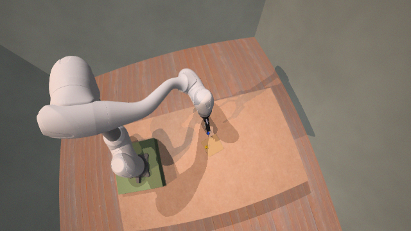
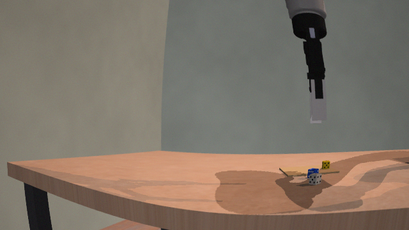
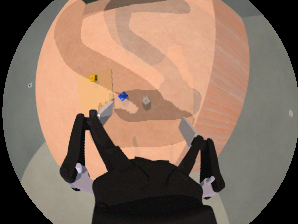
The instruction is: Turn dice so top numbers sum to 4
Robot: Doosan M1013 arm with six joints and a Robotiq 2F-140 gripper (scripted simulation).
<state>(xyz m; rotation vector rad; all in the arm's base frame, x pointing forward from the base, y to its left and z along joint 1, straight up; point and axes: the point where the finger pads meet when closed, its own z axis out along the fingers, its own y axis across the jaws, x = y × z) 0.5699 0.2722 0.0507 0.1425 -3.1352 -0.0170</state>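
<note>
The pale yellow mat [image 1: 216, 148] [image 2: 295, 171] [image 3: 89, 100] lies on the table. The yellow die [image 1: 206, 147] [image 2: 326, 165] [image 3: 93, 78] sits on the mat near one edge, with five pips facing the exterior camera. The blue die [image 1: 208, 133] [image 2: 313, 172] [image 3: 123, 96] lies just off the mat, beside its edge. The white die [image 2: 315, 179] [image 3: 145, 100] lies farther off the mat, near the blue one, and is not clear in the top view. The top numbers are too small to read surely. My gripper [image 1: 207, 129] [image 2: 317, 121] [image 3: 147, 115] is open and empty, high above the dice.
The arm's green base plate [image 1: 157, 163] is to the left in the top view. The light brown tabletop [image 1: 263, 154] under the mat covers much of the wooden floor [image 1: 234, 54]. Shadows of the arm fall around the dice and the mat.
</note>
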